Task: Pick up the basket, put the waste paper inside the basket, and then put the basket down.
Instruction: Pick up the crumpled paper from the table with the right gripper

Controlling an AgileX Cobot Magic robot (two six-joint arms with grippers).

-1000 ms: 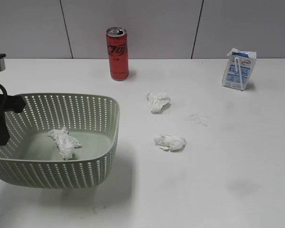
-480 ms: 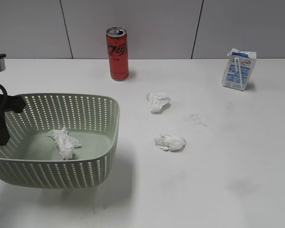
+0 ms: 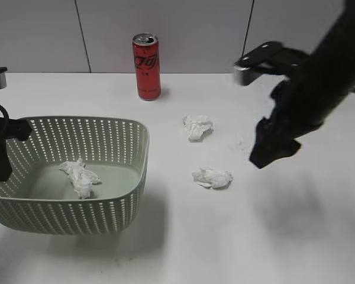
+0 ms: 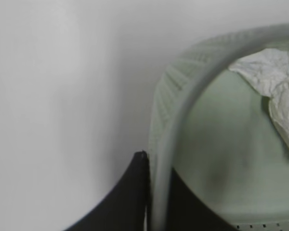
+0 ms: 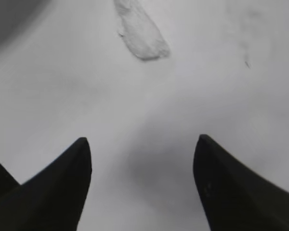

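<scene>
White table [image 3: 183, 242] fills the exterior view, grey panelled wall behind. Right arm [image 3: 319, 77] is the largest dark mass, coming in from upper right, blurred, hanging over the right half of the table. Right gripper [image 3: 272, 148] is above bare tabletop, to the right of the two loose wads and touching neither; the wrist view shows its two dark fingers [image 5: 53, 187] spread wide apart with only white surface between them, nothing held. The basket [image 3: 124, 213], pale green with rows of holes, sits at lower left, its left end tipped slightly higher, casting a shadow on the table beneath and to its right. Left gripper [image 3: 0, 148] is at the basket's left edge; the left wrist view shows dark fingers [image 4: 130, 197] on either side of the basket's rim [image 4: 168, 144], clamped on it. One wad of waste paper [image 3: 80, 176] lies on the basket floor, seen again as a white crumple [image 4: 279, 91] in the left wrist view. Second wad [image 3: 196, 126] lies on the table right of the basket, toward the back. Third wad [image 3: 212, 177] lies nearer the camera, also on bare table, apart from both basket and second wad. Red drink can [image 3: 146, 66] stands upright at the back, near the wall.
</scene>
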